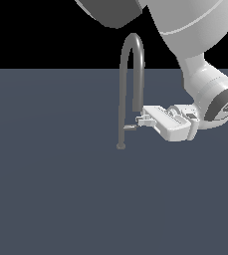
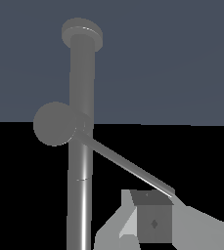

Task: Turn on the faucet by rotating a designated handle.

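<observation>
The faucet [image 1: 121, 99] is a tall thin grey pipe with a gooseneck arch, standing on a small round foot [image 1: 120, 146]. Its thicker spout end [image 1: 137, 107] hangs down on the exterior view's right. The handle [image 1: 130, 127] is a tiny silver lever sticking out from the pipe low down. My gripper [image 1: 139, 120] lies level, fingertips at the lever's free end. In the wrist view the pipe [image 2: 81, 73], the round end of the handle's hub and the lever [image 2: 128, 166] show. The lever's tip meets my gripper [image 2: 173, 205], whose fingers show no gap between them.
The faucet stands on a flat dark blue-grey floor [image 1: 46, 189]. The white arm [image 1: 205, 84] comes in from the exterior view's upper right, with a grey link [image 1: 110, 12] above the arch.
</observation>
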Available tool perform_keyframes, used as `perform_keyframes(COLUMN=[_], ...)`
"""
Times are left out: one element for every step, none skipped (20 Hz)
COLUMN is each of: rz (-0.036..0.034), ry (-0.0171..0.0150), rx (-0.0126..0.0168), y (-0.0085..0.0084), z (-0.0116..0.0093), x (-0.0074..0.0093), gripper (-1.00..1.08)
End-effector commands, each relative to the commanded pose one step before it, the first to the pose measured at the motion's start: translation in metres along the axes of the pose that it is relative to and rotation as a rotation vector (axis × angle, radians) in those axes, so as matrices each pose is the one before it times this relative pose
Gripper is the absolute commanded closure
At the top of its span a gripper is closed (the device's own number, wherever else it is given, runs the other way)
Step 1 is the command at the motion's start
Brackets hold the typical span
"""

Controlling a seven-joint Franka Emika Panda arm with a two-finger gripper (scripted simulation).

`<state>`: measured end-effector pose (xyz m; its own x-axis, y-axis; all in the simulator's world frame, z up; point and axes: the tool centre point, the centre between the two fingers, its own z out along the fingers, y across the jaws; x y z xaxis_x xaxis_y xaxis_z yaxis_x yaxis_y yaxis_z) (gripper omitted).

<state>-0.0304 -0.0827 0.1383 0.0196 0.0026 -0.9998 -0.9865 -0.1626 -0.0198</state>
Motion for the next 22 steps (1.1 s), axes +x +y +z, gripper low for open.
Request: perform_keyframes(rz=[0.01825,0.0016,0.00174,0.0,-0.01888,0.00235,0.00235,0.00235,0.00225,0.00225,0.00225,0.00214,0.00214,0.0,-0.02749,0.00239,0.00229,0.00229,0.00229,0.00219,0.00219,0.00219], ry=[-0.00071,0.0,0.00004,0.0,-0.0031,0.00041,0.00041,0.00041,0.00039,0.00038,0.00037,0.00034,0.00032,0.0,-0.00614,0.00055,0.00053,0.00052,0.00052,0.0005,0.00049,0.00049], rx=[0.0017,-0.00054,-0.00055,0.0,-0.00197,0.00019,0.00019,0.0002,0.00021,0.00022,0.00023,0.00024,0.00028,0.0,-0.00558,0.00045,0.00044,0.00044,0.00044,0.00043,0.00043,0.00044], y=[0.01129,0.00358,0.00355,0.0,-0.00662,0.00061,0.00059,0.00058,0.00058,0.00056,0.00054,0.00053,0.0005,0.0,-0.00486,-0.00102,-0.00101,-0.001,-0.00099,-0.00098,-0.00098,-0.00097], z=[0.0001,-0.00011,-0.00013,0.0,0.00047,-0.00005,-0.00005,-0.00006,-0.00006,-0.00007,-0.00007,-0.00008,-0.0001,0.0,0.00039,-0.00004,-0.00004,-0.00004,-0.00004,-0.00004,-0.00004,-0.00005], x=[0.02104,0.00639,0.00649,0.0,-0.0174,0.00633,0.00628,0.00623,0.00613,0.00607,0.00602,0.00591,0.00584,0.0,-0.02209,0.00434,0.00427,0.00423,0.0042,0.00412,0.00409,0.00405], gripper=[1.08,1.08,1.08,1.08,1.08,1.08,1.08,1.08,1.08,1.08,1.08,1.08,1.08,1.08,1.08,1.08,1.08,1.08,1.08,1.08,1.08,1.08])
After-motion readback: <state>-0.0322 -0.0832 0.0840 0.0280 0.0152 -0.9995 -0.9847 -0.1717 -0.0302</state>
